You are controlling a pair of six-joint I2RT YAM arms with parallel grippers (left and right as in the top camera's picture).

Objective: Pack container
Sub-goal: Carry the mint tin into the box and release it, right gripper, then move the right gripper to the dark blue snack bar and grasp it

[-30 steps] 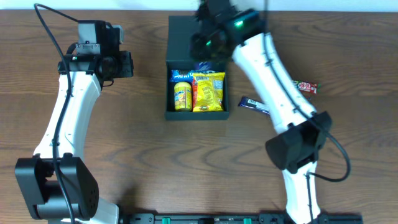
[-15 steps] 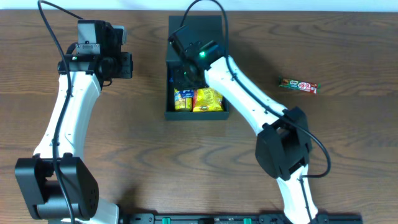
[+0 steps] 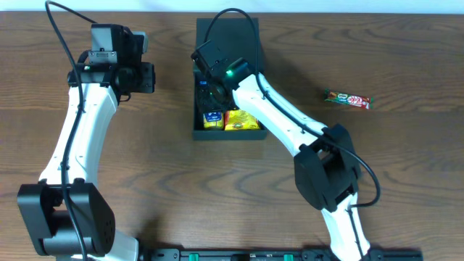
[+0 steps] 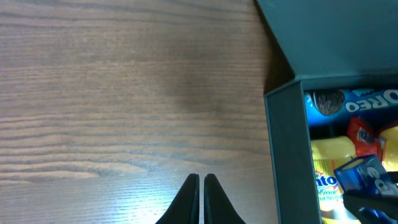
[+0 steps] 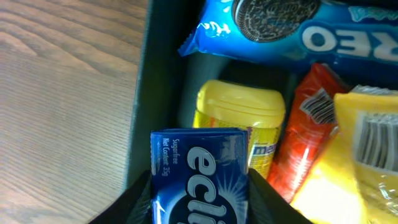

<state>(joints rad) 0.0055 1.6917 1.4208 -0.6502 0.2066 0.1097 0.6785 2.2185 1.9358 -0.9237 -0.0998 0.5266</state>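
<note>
— Where's the box?
— The black box sits mid-counter, lid flapped back, snacks inside.
— The left fingers?
— The left fingers are clenched on nothing, over bare wood just beside the box's left wall.
— And the right fingers?
— The right fingers are above the box. A blue gum pack sits between them, over a yellow tub near a cookie packet. Squeezing or released, I cannot tell.
— Anything outside?
— A candy bar, well off to the right.
</note>
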